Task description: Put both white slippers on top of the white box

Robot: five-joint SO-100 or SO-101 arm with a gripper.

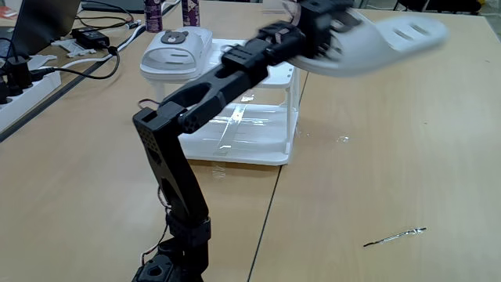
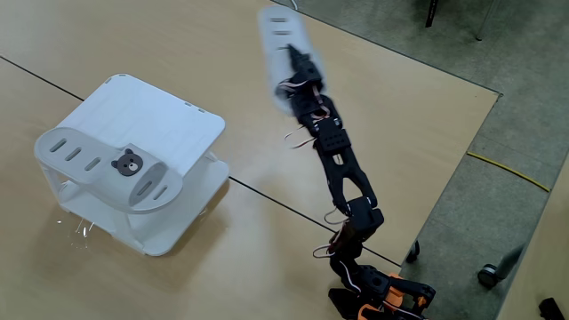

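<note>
One white slipper (image 1: 176,48) lies on the left part of the white box's (image 1: 291,110) top; in the other fixed view its bear emblem faces up on the slipper (image 2: 116,164) at the near side of the box (image 2: 169,116). The second white slipper (image 1: 399,35) hangs in the air to the right of the box, blurred, with my gripper (image 1: 333,41) shut on its near end. From above, that slipper (image 2: 280,31) sticks out beyond the gripper (image 2: 298,64), well right of the box and high over the table.
A power strip (image 1: 23,90), cables and a black adapter (image 1: 90,37) lie at the far left, with bottles (image 1: 154,14) behind the box. A thin metal stick (image 1: 395,234) lies at the front right. The table's edge (image 2: 462,169) drops to the floor on the right.
</note>
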